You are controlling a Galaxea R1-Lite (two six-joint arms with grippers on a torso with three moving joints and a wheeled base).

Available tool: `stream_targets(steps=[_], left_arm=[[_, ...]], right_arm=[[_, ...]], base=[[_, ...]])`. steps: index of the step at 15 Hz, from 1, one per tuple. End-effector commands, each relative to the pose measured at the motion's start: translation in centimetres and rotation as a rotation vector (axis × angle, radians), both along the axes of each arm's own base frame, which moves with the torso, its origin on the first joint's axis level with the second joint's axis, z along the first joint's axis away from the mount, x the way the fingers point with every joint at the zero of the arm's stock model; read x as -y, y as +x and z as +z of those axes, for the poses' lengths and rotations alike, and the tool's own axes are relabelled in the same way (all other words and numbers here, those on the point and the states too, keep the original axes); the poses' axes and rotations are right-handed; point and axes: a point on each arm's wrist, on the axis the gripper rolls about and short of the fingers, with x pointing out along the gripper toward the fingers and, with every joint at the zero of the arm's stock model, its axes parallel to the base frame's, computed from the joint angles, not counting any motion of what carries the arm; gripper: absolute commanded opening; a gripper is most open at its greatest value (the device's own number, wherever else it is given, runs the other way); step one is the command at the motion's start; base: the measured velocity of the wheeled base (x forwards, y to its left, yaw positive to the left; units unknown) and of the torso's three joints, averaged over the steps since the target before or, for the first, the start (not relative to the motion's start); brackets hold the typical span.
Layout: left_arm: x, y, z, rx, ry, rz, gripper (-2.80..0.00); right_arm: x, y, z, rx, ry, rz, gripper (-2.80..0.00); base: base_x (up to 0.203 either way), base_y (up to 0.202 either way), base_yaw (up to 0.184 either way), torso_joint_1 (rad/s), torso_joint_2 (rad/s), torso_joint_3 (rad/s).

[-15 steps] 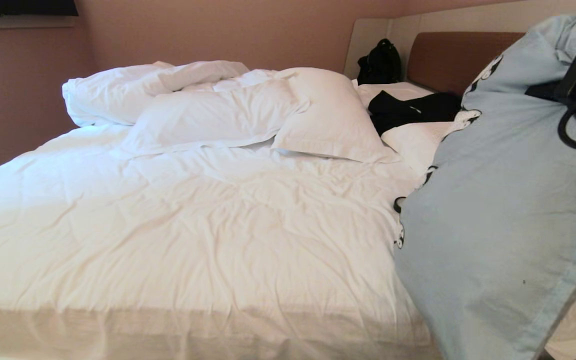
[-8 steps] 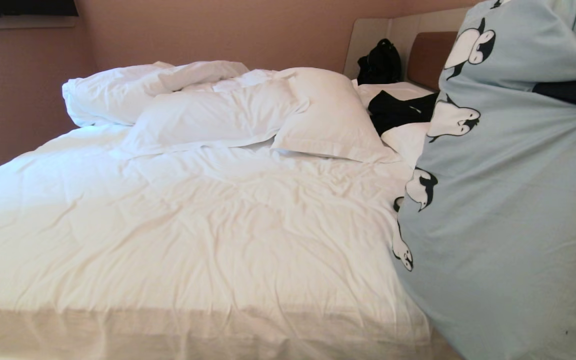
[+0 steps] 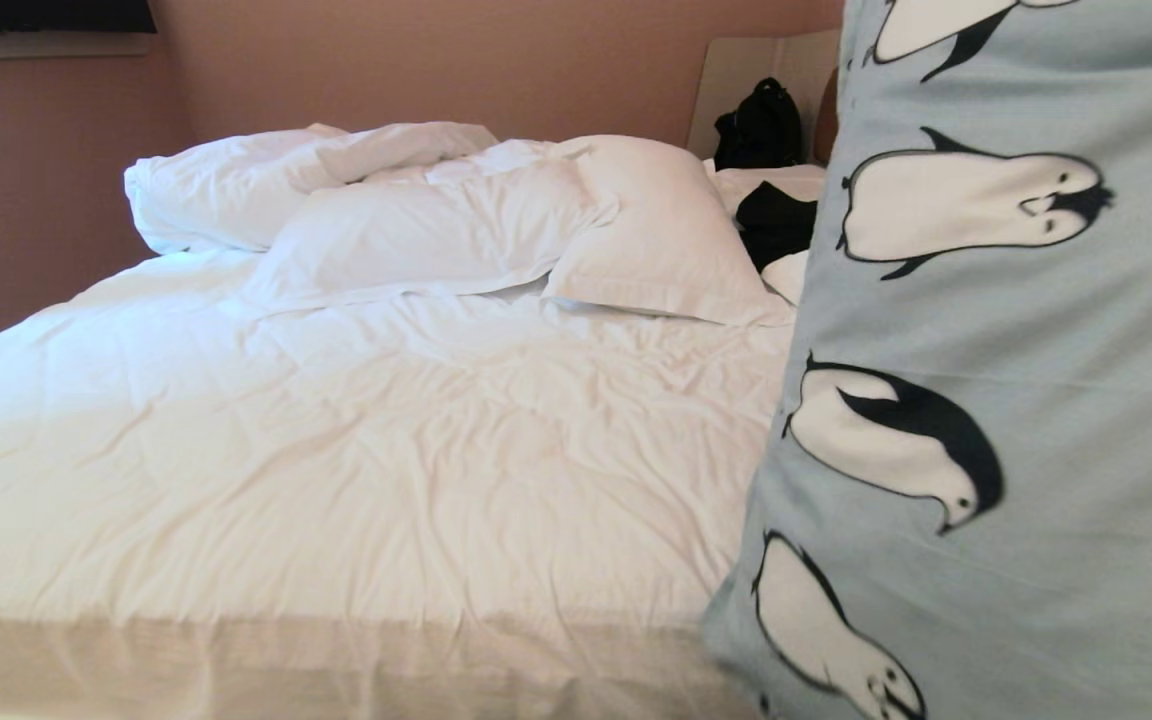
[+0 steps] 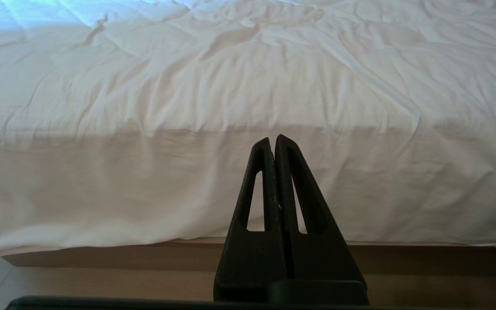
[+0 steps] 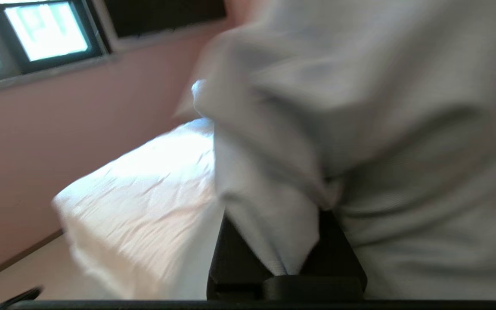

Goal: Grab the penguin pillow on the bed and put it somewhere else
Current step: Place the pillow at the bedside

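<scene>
**Penguin pillow up in the air, held by my right gripper**

In my head view, the penguin pillow (image 3: 996,400) fills the whole right side of the frame, from top to bottom. It hangs very close to my camera. I see its pale blue face with black-and-white penguins on it. It hides most of the headboard side of the bed.

In my right wrist view, my right gripper (image 5: 289,254) is at the bottom middle of the frame. It is pinched tight on a fold of the pillow's cloth. The cloth bunches up around the black fingers and covers the right half of that frame. That view is blurry.

The bed (image 3: 356,440) takes up the left and middle of my head view, with a wrinkled white cover. Two white pillows (image 3: 496,225) lie in a heap in the upper middle. Some black clothes (image 3: 771,220) lie just left of the pillow's edge, and a black bag (image 3: 758,125) sits above them.

In my left wrist view, my left gripper (image 4: 274,142) is in the bottom middle of the frame. Its two fingers are pressed together with nothing between them. It points at the near side of the bed (image 4: 144,181).
</scene>
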Motion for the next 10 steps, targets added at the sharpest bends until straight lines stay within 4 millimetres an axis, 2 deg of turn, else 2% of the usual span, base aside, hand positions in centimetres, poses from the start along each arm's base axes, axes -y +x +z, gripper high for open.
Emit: stream_targets(steps=[1,6,10], left_arm=[[0.0,0.0,0.0,-0.001,-0.001,0.001,-2.8],[0.0,0.0,0.0,-0.001,-0.001,0.0,-2.8],[0.0,0.0,0.0,-0.001,-0.001,0.001,-2.8]], right_arm=[[0.9,-1.4,1.3,0.133,0.008,-0.101,-2.8],[2.8,5.1,2.2,0.06,0.079,-0.341,-2.8],[4.3,11.9,1.9,-0.02,0.12,-0.46,-2.8]], base=[[0.0,0.0,0.0,0.0,0.0,0.0],[0.0,0.0,0.0,0.0,0.0,0.0],[0.0,0.0,0.0,0.0,0.0,0.0]])
